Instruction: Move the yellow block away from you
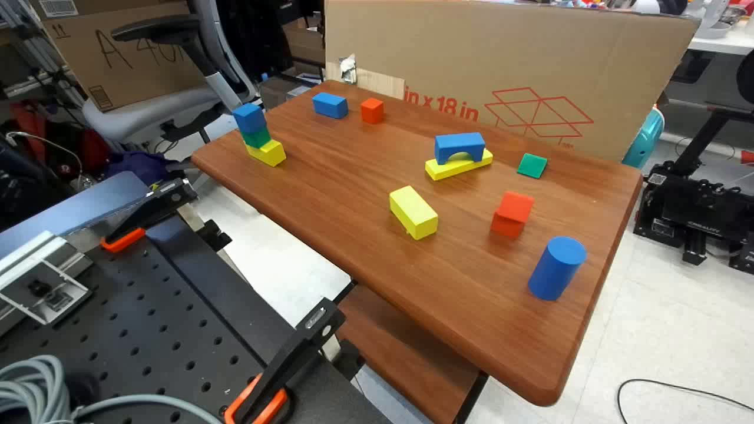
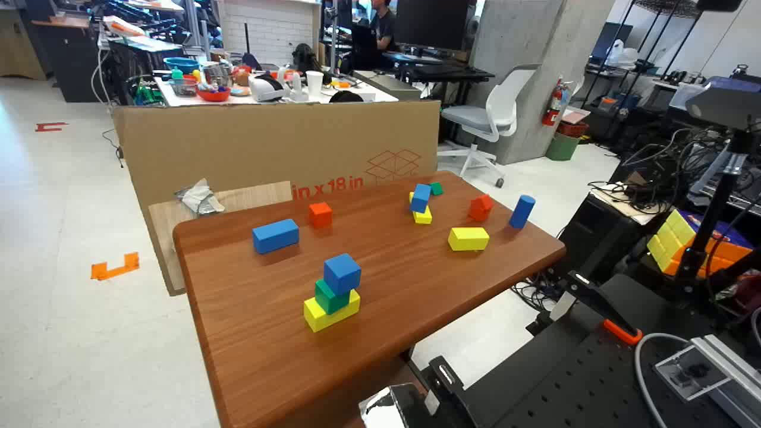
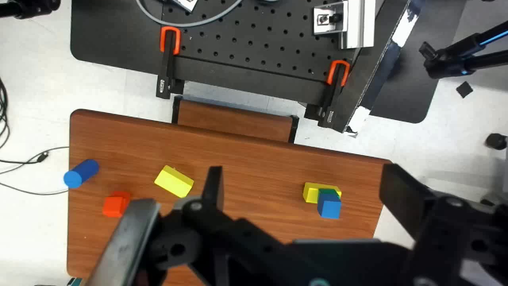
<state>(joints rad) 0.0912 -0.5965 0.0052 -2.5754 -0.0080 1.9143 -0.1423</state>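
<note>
Note blue cylinder (image 1: 556, 268) upright on brown table (image 1: 330, 194); blue arch (image 1: 460, 144) atop thin yellow bar (image 1: 456, 169), green piece (image 1: 532, 165) near. Log red cube (image 1: 372, 110) just beside blue brick (image 1: 330, 105), cardboard panel (image 1: 500, 59) along one edge.

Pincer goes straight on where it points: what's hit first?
Probably the brown tabletop, but the blue-topped stack also shows in the gap of the open pincer, so it might come first. Depth is unclear.

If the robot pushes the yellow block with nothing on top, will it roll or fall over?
The yellow block would likely slide, not roll: its sides look flat. It probably won't tip easily, since it lies on a long side. Its straight edges suggest it's stiff.
</note>
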